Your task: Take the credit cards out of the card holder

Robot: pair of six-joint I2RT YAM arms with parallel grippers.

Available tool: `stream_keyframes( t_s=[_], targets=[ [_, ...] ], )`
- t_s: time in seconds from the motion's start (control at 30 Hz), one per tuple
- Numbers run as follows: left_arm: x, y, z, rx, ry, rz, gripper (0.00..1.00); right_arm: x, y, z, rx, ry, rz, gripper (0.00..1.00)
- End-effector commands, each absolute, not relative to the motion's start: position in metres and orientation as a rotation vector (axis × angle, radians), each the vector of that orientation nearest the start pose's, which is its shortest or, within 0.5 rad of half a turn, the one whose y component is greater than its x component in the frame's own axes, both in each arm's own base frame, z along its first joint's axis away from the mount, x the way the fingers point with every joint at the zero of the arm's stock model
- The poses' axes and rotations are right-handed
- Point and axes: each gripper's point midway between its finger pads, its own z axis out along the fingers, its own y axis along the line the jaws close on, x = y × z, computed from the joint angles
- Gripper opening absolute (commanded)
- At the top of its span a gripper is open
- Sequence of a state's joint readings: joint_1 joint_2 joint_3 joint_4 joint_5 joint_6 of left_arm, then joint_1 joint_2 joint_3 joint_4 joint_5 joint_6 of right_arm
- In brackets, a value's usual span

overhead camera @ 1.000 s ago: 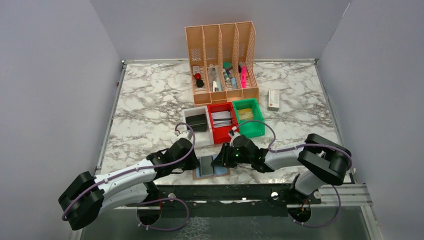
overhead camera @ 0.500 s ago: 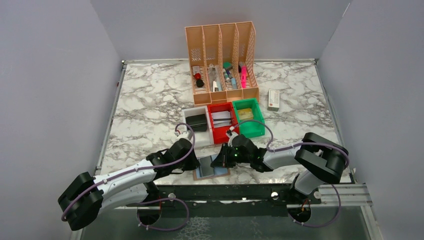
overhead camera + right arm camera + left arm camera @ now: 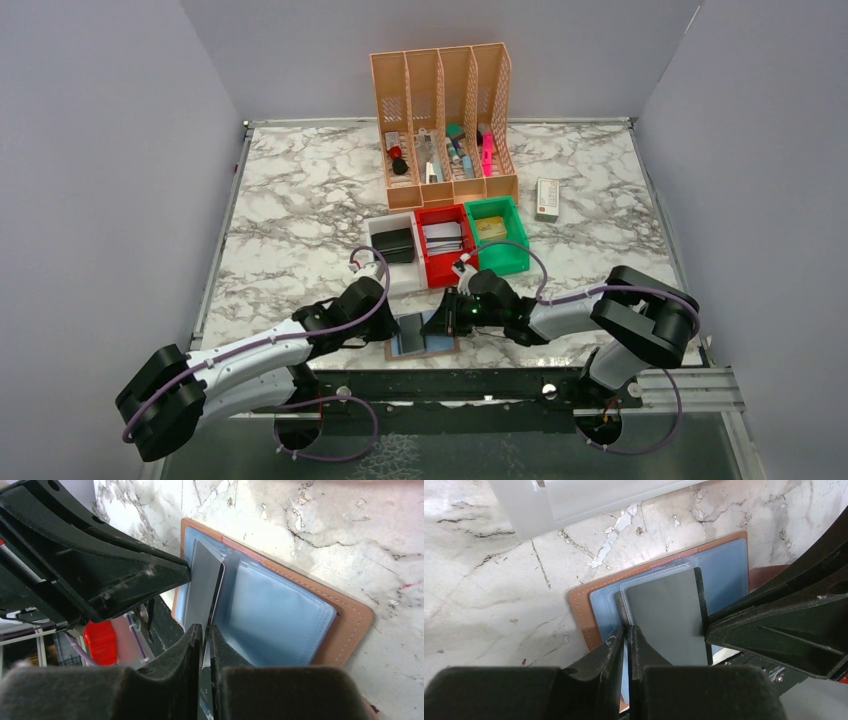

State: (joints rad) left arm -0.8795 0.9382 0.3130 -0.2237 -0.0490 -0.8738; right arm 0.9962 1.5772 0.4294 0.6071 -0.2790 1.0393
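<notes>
**First:** Credit cards: have any been taken out yet?

**Second:** None can be seen lying loose on the table (image 3: 300, 210). One dark card (image 3: 664, 615) is tilted up from the open card holder (image 3: 580, 611), with one edge raised off the bluish pockets and the other down inside.

**First:** Where is the holder found?

**Second:** At six o'clock on the table, laid flat at the near edge between the two arms.

**First:** And the jaws?

**Second:** The right gripper (image 3: 205, 636), reaching in from three o'clock of the holder, is clamped thin on the edge of the dark card. The left gripper (image 3: 628, 639), at nine o'clock, is drawn nearly together on the holder's left edge (whether a card edge is caught too cannot be told). The holder is judged to be pinned by it.

**First:** What is left?

**Second:** Nearly everything. The dark card has to be drawn clear and set down. A second edge is seen just beneath it, so more is judged to be inside.
</notes>
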Motion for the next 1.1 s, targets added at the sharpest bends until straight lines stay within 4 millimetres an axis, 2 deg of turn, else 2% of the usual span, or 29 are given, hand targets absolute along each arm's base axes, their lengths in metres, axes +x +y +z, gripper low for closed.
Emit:
stream_keyframes(
  t_s=[0.0, 0.1, 0.27, 0.57, 0.87, 0.97, 1.07],
  targets=[
    [0.127, -0.196, 0.017, 0.007, 2.596, -0.682, 0.12, 0.127, 0.353, 0.047, -0.133, 2.449, 1.448, 0.12],
    [0.127, -0.196, 0.017, 0.009, 2.595, -0.678, 0.12, 0.128, 0.352, 0.047, -0.133, 2.449, 1.46, 0.06],
    [0.128, -0.197, 0.017, 0.015, 2.6, -0.671, 0.12, 0.129, 0.349, 0.044, -0.118, 2.462, 1.45, 0.02],
    [0.127, -0.196, 0.016, 0.016, 2.604, -0.671, 0.12, 0.14, 0.328, 0.04, -0.054, 2.471, 1.349, 0.01],
    [0.129, -0.198, 0.016, 0.019, 2.603, -0.669, 0.12, 0.15, 0.306, 0.045, -0.022, 2.454, 1.209, 0.02],
    [0.129, -0.199, 0.016, 0.022, 2.601, -0.674, 0.12, 0.146, 0.308, 0.045, -0.026, 2.458, 1.242, 0.05],
    [0.129, -0.2, 0.015, 0.026, 2.605, -0.674, 0.12, 0.143, 0.316, 0.045, -0.063, 2.454, 1.299, 0.14]
  ],
)
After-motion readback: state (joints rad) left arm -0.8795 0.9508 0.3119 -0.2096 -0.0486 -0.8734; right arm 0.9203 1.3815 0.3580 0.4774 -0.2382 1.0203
